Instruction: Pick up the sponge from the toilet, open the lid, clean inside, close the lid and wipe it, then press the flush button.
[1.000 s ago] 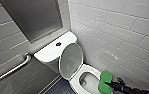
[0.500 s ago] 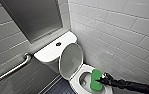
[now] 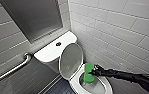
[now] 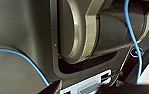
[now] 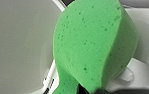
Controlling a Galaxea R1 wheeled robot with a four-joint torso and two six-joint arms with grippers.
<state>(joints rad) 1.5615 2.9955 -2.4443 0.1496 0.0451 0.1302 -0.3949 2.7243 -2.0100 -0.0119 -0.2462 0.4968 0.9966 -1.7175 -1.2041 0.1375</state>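
Observation:
The white toilet [image 3: 51, 53] stands in the corner with its lid [image 3: 71, 61] raised against the tank. A small dark flush button [image 3: 58, 44] sits in the middle of the tank top. My right gripper [image 3: 92, 72] reaches in from the right and is shut on the bright green sponge [image 3: 88, 75], which it holds over the bowl's back rim, just in front of the raised lid. In the right wrist view the sponge [image 5: 90, 45] looms large and squeezed, with the lid's grey inside [image 5: 17, 42] behind it and the white rim [image 5: 145, 62] beside it.
A metal grab bar [image 3: 12, 70] runs along the left wall. White tiled wall [image 3: 120, 30] stands close on the toilet's right. A dark panel [image 3: 32, 17] hangs above the tank. Dark floor [image 3: 57, 87] shows in front. The left wrist view holds robot parts and a blue cable [image 4: 132, 32].
My right gripper has carried the sponge left, from over the bowl's right rim to the back of the bowl by the lid. The toilet and the lid have stayed still.

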